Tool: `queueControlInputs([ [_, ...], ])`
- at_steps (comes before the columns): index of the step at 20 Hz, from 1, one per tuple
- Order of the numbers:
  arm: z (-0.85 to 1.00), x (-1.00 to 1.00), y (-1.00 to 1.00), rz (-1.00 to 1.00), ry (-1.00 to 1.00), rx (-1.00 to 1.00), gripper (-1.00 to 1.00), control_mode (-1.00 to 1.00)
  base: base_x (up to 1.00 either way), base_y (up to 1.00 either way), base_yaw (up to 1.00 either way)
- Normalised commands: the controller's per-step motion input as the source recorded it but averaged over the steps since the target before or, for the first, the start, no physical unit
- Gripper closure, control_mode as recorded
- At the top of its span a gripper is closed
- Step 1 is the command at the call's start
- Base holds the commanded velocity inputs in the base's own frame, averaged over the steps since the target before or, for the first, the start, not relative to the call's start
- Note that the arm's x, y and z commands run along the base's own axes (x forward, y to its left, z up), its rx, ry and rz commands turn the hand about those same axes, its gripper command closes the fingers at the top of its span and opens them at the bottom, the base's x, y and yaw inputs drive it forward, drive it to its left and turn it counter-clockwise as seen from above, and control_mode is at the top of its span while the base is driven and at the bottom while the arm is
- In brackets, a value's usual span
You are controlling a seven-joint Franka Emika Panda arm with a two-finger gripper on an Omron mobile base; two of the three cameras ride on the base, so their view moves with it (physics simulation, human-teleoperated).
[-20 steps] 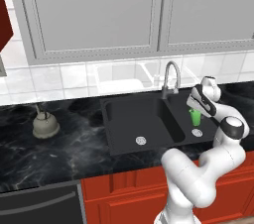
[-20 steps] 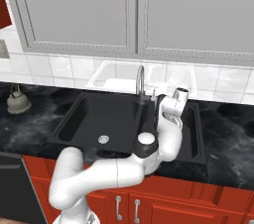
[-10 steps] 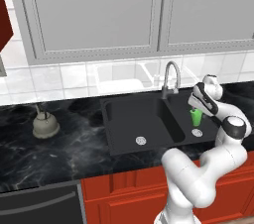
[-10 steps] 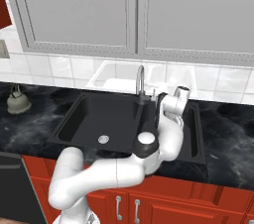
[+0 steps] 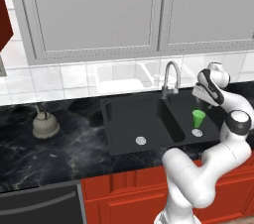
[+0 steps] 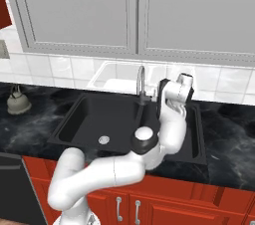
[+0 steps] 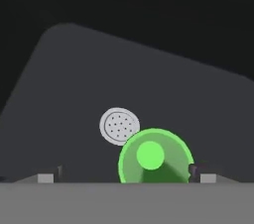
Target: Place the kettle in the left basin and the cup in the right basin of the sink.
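The green cup (image 5: 198, 118) stands upright on the floor of the narrow right basin (image 5: 211, 124) of the black sink, just beside its silver drain (image 5: 197, 132). My gripper (image 5: 201, 103) hangs directly above it, open, with nothing between the fingers. In the hand view I look down into the cup (image 7: 155, 157) next to the drain (image 7: 119, 126), and the gripper (image 7: 124, 177) has its tips spread wide to either side. The beige kettle (image 5: 45, 125) sits on the counter far to the left, also seen as the kettle (image 6: 18, 101). The wide left basin (image 5: 129, 119) holds nothing.
A chrome gooseneck faucet (image 5: 171, 78) rises behind the divider between the basins, close to my hand. Grey wall cabinets (image 5: 149, 10) hang above. Black marble counter (image 5: 59, 148) runs left of the sink, with red cabinets below.
The jaws have spread a little wider and the hand has risen slightly off the cup, which stays put in the right basin.
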Motion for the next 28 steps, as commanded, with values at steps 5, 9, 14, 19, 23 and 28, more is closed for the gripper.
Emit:
queueControlInputs([
  [5,0.67,-0.44,0.0,-0.04,0.04,0.0,-1.0,-1.0,0.0,0.0,0.0],
  [9,0.13,-0.93,0.31,-0.02,0.0,-0.04,-1.0,-1.0,0.0,0.0,0.0],
  [14,0.13,-1.0,0.67,0.08,0.03,-0.17,-1.0,-1.0,0.0,0.0,0.0],
  [19,0.33,-0.87,0.83,0.16,0.05,-0.25,-1.0,-1.0,0.0,0.0,0.0],
  [23,0.22,-0.89,0.8,0.14,0.03,-0.2,-1.0,-1.0,0.0,0.0,0.0],
  [28,0.06,-0.66,0.14,0.03,-0.09,0.05,-1.0,-1.0,0.0,0.0,0.0],
])
